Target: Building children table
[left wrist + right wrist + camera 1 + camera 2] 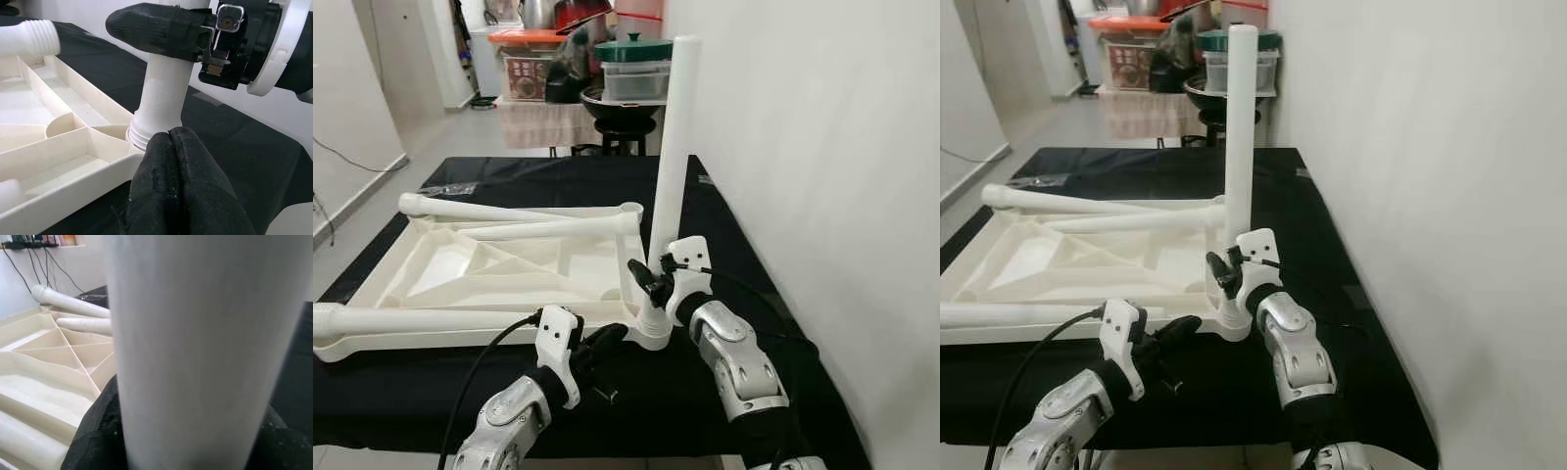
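Left eye view shows the upturned white tabletop (pixel 470 264) on the black-draped worktop (pixel 744 264), one upright leg (pixel 672 147) seated in its near right corner socket. Right claw (pixel 651 281) is clamped around that leg's lower end; left claw (pixel 607 338), fingers together, hovers above and in front of the tabletop's corner.

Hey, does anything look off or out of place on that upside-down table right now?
No, nothing looks out of place: the tabletop lies flat, three legs rest loose on it, and the right gripper holds the upright leg straight in its corner socket.
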Tool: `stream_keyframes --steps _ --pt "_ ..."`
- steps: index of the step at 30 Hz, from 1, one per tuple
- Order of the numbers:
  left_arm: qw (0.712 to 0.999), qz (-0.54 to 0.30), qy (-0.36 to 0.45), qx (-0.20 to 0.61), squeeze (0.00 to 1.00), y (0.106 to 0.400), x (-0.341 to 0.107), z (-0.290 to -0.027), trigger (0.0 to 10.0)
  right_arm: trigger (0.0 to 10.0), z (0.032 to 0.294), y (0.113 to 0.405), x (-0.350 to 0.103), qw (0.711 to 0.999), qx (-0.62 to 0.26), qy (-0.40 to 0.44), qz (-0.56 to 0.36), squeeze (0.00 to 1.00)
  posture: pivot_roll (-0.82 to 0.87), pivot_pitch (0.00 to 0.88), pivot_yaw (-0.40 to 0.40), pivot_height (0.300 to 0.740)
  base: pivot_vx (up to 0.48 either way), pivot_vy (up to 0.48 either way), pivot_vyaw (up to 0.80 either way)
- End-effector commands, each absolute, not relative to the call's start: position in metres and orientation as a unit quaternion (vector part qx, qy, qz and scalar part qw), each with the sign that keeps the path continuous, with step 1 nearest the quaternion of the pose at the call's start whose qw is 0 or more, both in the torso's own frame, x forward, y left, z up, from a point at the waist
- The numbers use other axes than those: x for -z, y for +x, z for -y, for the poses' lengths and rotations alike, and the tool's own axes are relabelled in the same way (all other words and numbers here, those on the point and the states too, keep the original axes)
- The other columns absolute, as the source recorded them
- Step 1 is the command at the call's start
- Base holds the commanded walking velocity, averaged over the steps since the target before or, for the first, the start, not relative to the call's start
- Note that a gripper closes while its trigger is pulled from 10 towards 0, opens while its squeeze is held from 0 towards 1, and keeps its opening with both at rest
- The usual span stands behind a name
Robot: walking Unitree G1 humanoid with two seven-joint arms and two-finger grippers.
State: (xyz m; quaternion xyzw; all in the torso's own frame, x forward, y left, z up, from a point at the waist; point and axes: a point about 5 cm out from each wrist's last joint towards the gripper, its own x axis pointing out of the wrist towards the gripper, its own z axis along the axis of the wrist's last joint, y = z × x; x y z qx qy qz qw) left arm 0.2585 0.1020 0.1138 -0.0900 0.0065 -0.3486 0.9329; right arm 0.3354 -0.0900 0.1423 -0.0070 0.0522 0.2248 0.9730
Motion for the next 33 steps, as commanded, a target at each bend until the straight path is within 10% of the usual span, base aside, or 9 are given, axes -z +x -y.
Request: stream_keyframes --steps 1,7,8,20,21,22,23,33 --pt "0.933 -0.011 -0.090 0.349 0.00 0.260 -0.113 -0.103 10.0 10.0 0.092 0.327 -0.113 0.965 -0.230 0.012 -0.125 1.00 0.06 0.000 -0.027 0.740 0.000 0.000 0.00" --pt "0.932 -0.011 -0.090 0.351 0.00 0.262 -0.114 -0.101 10.0 10.0 0.088 0.326 -0.133 0.942 -0.325 0.008 -0.081 1.00 0.06 0.000 -0.033 0.740 0.000 0.000 0.00" --pt "0.932 -0.011 -0.091 0.351 0.00 0.262 -0.114 -0.100 10.0 10.0 0.090 0.327 -0.139 0.922 -0.382 0.004 -0.066 0.00 0.06 0.000 -0.036 0.740 0.000 0.000 0.00" --pt "0.932 -0.009 -0.094 0.351 0.00 0.262 -0.113 -0.097 10.0 10.0 0.113 0.344 -0.161 0.842 -0.535 -0.039 -0.050 0.00 0.08 0.000 -0.051 0.740 0.000 0.000 0.00" --pt "0.932 -0.009 -0.094 0.351 0.00 0.262 -0.113 -0.097 10.0 4.9 0.115 0.349 -0.166 0.838 -0.543 -0.036 -0.049 0.00 0.09 0.000 -0.053 0.740 0.000 0.000 0.00" --pt "0.932 -0.009 -0.094 0.351 0.00 0.262 -0.113 -0.097 10.0 4.9 0.115 0.349 -0.166 0.838 -0.543 -0.036 -0.049 0.00 0.09 0.000 -0.053 0.740 0.000 0.000 0.00" --pt "0.932 -0.009 -0.094 0.351 0.00 0.262 -0.113 -0.097 10.0 0.0 0.116 0.353 -0.170 0.835 -0.547 -0.030 -0.048 0.00 0.09 0.000 -0.054 0.740 0.000 0.000 0.00" --pt "0.932 -0.008 -0.095 0.351 0.00 0.260 -0.114 -0.096 10.0 0.0 0.120 0.360 -0.169 0.833 -0.550 -0.028 -0.060 0.00 0.09 0.000 -0.055 0.740 0.000 0.000 0.00"
